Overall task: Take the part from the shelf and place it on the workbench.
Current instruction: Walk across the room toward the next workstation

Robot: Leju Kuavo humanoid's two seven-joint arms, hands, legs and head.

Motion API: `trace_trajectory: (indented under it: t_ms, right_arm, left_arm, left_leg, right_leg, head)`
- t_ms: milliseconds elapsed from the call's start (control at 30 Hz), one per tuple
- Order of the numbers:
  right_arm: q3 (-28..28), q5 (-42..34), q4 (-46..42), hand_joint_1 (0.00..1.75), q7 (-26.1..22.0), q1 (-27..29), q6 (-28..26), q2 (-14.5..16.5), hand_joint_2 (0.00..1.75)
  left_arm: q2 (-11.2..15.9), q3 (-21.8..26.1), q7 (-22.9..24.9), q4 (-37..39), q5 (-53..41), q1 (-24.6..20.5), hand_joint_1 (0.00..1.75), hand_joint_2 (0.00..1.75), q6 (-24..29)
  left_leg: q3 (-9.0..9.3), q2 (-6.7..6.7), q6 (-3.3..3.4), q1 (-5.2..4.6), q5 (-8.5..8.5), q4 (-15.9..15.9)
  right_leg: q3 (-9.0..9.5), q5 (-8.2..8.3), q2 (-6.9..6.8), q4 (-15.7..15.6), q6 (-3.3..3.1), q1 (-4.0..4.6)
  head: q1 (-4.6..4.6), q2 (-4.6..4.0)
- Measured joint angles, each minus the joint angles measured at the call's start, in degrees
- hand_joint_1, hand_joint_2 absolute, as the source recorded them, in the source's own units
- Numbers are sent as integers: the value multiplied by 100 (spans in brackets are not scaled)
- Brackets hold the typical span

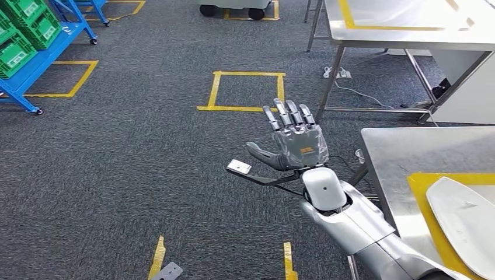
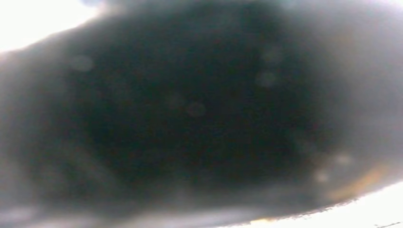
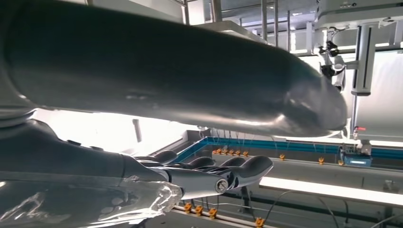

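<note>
A white, curved, elongated part (image 1: pixel 464 219) lies on a yellow-edged area of the steel workbench (image 1: pixel 391 154) at the lower right of the head view. My right hand (image 1: pixel 295 140) is raised over the floor just left of the workbench corner, its back towards me and its fingers spread, with nothing in it. In the right wrist view the thick thumb (image 3: pixel 190 76) and the straight fingers (image 3: pixel 223 173) stretch out with nothing between them. The left wrist view is a dark blur.
A blue shelf with green crates (image 1: pixel 23 35) stands at the far left. A second steel table (image 1: pixel 408 29) is at the back right, with cables on the floor under it. Yellow tape marks a square (image 1: pixel 245 90) on the grey carpet ahead.
</note>
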Motion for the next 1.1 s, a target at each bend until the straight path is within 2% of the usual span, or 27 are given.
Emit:
trace_trajectory:
  t_ms: [67,100,200,267,300,367,400,433,467,500,567,600,633,733,833,1100]
  right_arm:
    - [2,0,-2,0,2,-14,11,1,0]
    - [3,0,-3,0,2,-13,21,1,0]
    - [4,0,-7,0,1,3,40,1,0]
    - [4,0,-13,0,0,-9,43,3,0]
    - [4,0,-16,0,0,-14,44,4,0]
    - [5,0,-15,0,0,-14,45,4,0]
    - [6,0,-14,0,0,-8,46,4,0]
    - [7,0,-14,0,0,-3,48,4,0]
    - [7,0,-14,0,0,-3,49,4,0]
    - [7,0,-14,0,0,-7,48,4,0]
    - [7,0,-15,0,0,-18,46,5,0]
    - [7,0,-15,0,0,-22,46,6,0]
    - [7,0,-15,0,-1,-23,46,7,0]
    - [7,0,-14,0,-1,-22,49,7,0]
    - [7,0,-14,0,-1,-24,48,7,0]
    - [7,0,-6,0,0,-26,34,8,0]
  left_arm:
    - [-1,-1,0,0,-1,-6,0,0,15]
    - [-1,-1,0,0,-1,-8,0,0,20]
    - [1,-1,0,-1,1,-4,0,0,27]
    - [1,-2,0,-2,1,-9,0,0,27]
    - [1,-2,0,-2,1,-12,0,0,27]
    - [-2,-2,0,-2,1,-8,0,0,27]
    - [-4,-2,0,-2,1,0,0,0,27]
    - [-5,-2,0,-2,0,8,0,0,27]
    - [-7,-2,0,-2,-1,12,0,0,27]
    - [-7,-2,0,-2,-2,13,0,0,29]
    - [-3,-2,0,-2,-3,6,0,0,36]
    - [-1,-2,1,-2,-4,-3,0,0,39]
    - [-4,-2,2,-2,-4,-10,0,0,39]
    - [-10,1,25,-2,-4,-13,0,0,34]
    - [-11,2,42,-2,-4,-10,0,0,25]
    - [-6,1,40,-2,-4,-11,0,0,27]
  left_leg:
    - [1,-13,-70,-3,-65,66]
    - [-8,-17,-101,-8,-88,95]
    - [-18,-17,-167,2,-127,125]
    - [-81,17,-216,15,-259,310]
    - [-203,38,-239,21,-392,573]
    - [-620,64,-263,29,-686,1344]
    - [-817,65,-263,32,-764,1661]
    - [-935,66,-254,32,-739,1804]
    - [-938,66,-233,29,-592,1714]
    - [-830,66,-198,20,-355,1417]
    - [-510,76,-112,-16,67,674]
    - [-383,82,-82,-35,146,402]
    - [-321,87,-99,-46,146,266]
    - [-289,76,-190,-55,97,181]
    - [-291,68,-156,-64,81,185]
    - [-293,67,-22,-122,41,225]
  right_leg:
    - [352,255,19,-678,-1,-10]
    - [449,278,32,-844,-27,-6]
    - [492,231,50,-874,-158,19]
    - [534,206,37,-880,-235,13]
    - [561,191,24,-885,-269,9]
    - [592,159,3,-885,-315,25]
    - [602,147,-2,-884,-327,35]
    - [615,135,-3,-883,-333,46]
    - [636,121,-1,-882,-335,57]
    - [668,101,1,-882,-334,67]
    - [727,56,4,-886,-318,86]
    - [735,37,4,-883,-304,96]
    - [728,23,2,-878,-297,104]
    - [712,4,-19,-873,-301,103]
    - [737,11,-28,-918,-280,94]
    - [768,15,-29,-954,-136,33]
  head:
    - [9,0]
    - [14,0]
    - [12,0]
    - [-2,0]
    - [-10,0]
    - [-22,0]
    - [-21,0]
    - [-21,0]
    - [-21,0]
    - [-20,0]
    - [-18,0]
    - [-19,0]
    - [-13,0]
    - [-13,0]
    - [-14,0]
    - [-16,0]
